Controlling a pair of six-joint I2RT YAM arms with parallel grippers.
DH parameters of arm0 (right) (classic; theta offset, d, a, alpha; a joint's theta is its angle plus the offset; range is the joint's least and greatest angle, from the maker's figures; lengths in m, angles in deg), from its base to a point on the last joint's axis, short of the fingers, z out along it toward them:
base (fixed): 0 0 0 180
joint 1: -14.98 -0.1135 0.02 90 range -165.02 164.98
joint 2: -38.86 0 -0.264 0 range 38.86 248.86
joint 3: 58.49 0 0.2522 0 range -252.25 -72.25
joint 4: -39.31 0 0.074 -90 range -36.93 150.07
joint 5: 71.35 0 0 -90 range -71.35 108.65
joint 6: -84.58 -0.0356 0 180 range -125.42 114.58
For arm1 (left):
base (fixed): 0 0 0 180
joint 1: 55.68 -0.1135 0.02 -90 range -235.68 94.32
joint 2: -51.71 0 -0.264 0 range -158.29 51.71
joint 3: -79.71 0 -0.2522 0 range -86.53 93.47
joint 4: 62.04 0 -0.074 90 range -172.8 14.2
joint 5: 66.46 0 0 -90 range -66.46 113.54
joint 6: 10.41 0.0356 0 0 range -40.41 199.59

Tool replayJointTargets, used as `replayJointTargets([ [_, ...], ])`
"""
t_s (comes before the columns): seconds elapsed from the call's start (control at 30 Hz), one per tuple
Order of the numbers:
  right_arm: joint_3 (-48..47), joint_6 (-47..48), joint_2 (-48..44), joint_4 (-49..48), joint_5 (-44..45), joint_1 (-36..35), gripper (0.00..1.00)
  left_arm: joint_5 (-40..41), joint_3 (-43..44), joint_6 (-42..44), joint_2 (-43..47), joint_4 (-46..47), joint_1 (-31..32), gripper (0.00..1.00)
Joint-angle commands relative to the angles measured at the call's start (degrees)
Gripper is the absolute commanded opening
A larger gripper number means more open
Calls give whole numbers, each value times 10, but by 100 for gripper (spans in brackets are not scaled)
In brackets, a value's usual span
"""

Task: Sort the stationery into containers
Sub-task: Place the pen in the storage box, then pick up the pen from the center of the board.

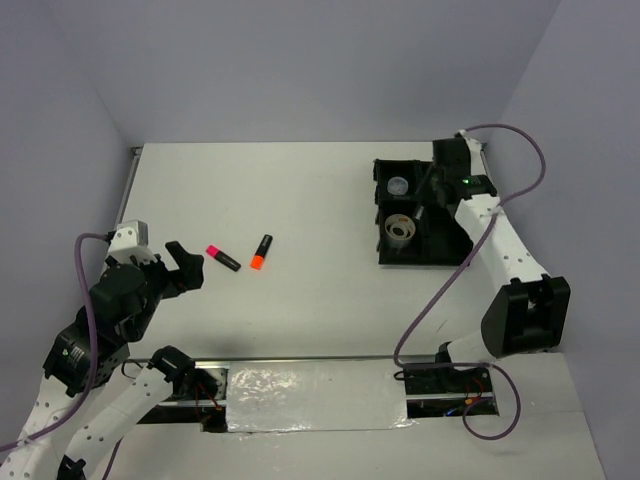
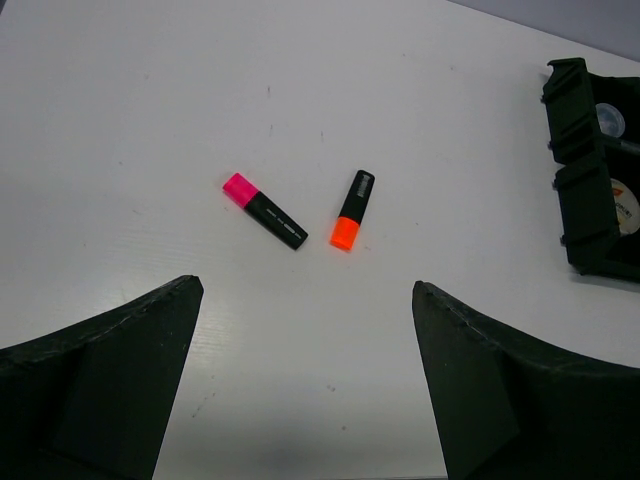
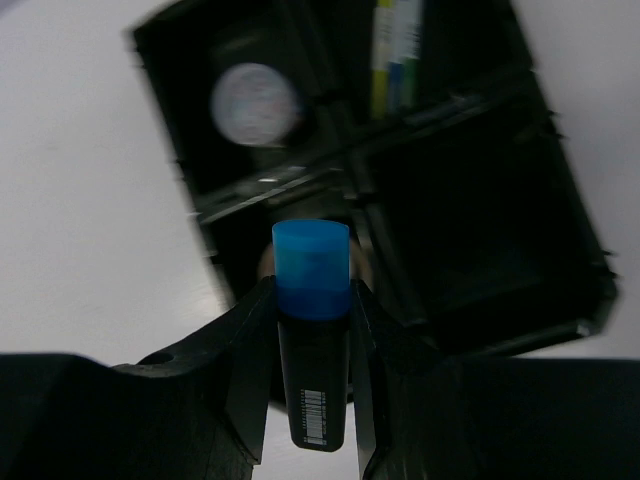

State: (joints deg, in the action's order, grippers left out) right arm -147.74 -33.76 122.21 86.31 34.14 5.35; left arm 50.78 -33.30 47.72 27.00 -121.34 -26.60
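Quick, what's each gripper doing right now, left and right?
Left gripper: open, holding nothing.
Right gripper: closed on the blue marker, over the tray.

Left arm (image 1: 105, 418) and right arm (image 1: 505, 245): white shells, black joint housings. Left pincer (image 2: 305, 300) and right pincer (image 3: 312, 300): matte black, with broad wedge-shaped fingers. A lilac-grey cable (image 1: 430, 300) ran behind each pincer. Green light (image 1: 466, 182) glowed just behind the right pincer; white camera block (image 1: 133, 236) sat behind the left.
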Motion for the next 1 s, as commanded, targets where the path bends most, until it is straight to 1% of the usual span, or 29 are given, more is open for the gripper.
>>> replayJointTargets([
  [0.0,44,47,-9,55,-7,58,4,1,2,-3,-15,14,3,99],
  [0.1,57,46,9,36,-42,93,4,-3,3,0,-25,14,4,99],
  [0.13,55,41,19,34,-39,92,4,-3,3,0,-29,14,3,99],
  [0.17,51,41,30,37,-35,115,4,-1,4,-1,-29,13,3,99],
  [0.2,39,41,50,43,-27,122,4,-2,3,-2,-29,13,3,99],
  [0.37,7,44,79,53,-9,136,6,-4,1,1,-24,18,3,99],
  [0.5,-5,49,93,56,-3,148,17,-8,2,3,-31,17,3,99],
  [0.53,-6,51,97,54,-10,152,18,-9,2,4,-32,18,4,99],
  [0.57,-13,53,106,54,-13,153,27,-10,2,4,-32,18,3,99],
  [0.6,-19,56,110,58,-15,153,33,-10,2,5,-31,19,4,99],
  [0.67,-34,58,118,63,-21,151,45,-10,1,4,-30,19,3,99],
  [0.7,-38,58,117,68,-24,149,47,-9,2,4,-29,19,4,99],
  [0.73,-41,54,115,72,-10,146,54,-9,2,4,-29,18,4,99],
  [0.77,-47,50,110,77,8,131,57,-8,3,3,-28,18,4,99],
  [0.8,-48,48,97,81,22,121,91,-6,2,2,-27,18,3,99],
  [0.83,-49,44,91,82,29,114,100,-5,2,3,-27,18,3,99],
  [0.87,-55,43,85,84,32,105,100,-4,2,2,-27,17,3,99],
  [0.97,-63,14,64,98,31,49,100,-1,3,1,-29,14,3,99],
])
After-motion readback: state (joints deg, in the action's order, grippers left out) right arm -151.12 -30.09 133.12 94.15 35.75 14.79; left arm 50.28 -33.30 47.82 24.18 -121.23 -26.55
